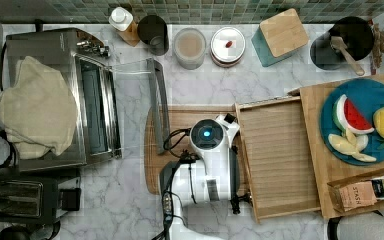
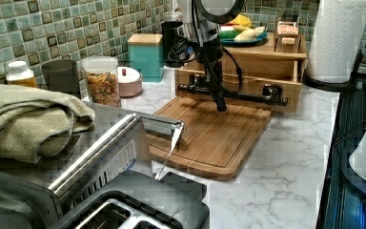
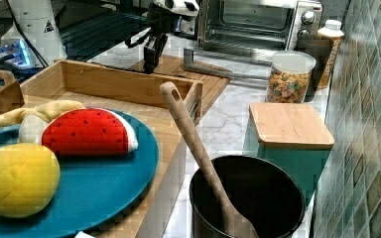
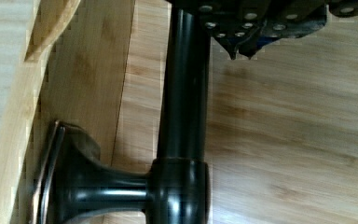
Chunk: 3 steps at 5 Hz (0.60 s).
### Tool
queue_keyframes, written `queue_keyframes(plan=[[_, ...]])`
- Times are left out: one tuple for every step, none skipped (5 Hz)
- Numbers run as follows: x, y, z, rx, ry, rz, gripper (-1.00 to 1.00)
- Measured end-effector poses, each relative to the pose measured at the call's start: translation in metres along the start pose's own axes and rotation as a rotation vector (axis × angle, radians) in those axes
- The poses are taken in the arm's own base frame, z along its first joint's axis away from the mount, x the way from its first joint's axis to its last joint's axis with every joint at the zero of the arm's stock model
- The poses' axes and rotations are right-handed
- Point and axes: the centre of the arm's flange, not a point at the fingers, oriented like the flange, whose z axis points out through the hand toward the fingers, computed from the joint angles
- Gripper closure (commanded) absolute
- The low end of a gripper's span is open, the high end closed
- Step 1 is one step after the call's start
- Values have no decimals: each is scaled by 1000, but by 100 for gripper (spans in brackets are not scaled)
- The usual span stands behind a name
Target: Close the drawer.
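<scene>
The wide, shallow light-wood drawer stands pulled out of its wooden cabinet toward the top view's left, over the darker cutting board. Its black bar handle runs crosswise. The black gripper hangs beside the handle, fingers apparently together.

A white marble surface with grey veining is seen across the scene, bounded at the top view's far edge by a wall of small green and grey mosaic tiles. The same tiled wall is shown along the left view's left and along the right view's right. Soft highlights are cast on the glossy tiles and the polished marble.
</scene>
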Motion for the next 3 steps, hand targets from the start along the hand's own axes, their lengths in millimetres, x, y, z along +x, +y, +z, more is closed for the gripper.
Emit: queue_keyframes(plan=[[-6, 31, 2, -14, 1, 42, 100], [-16, 73, 2, -14, 34, 92, 100], [-31, 120, 1, -12, 73, 95, 100]])
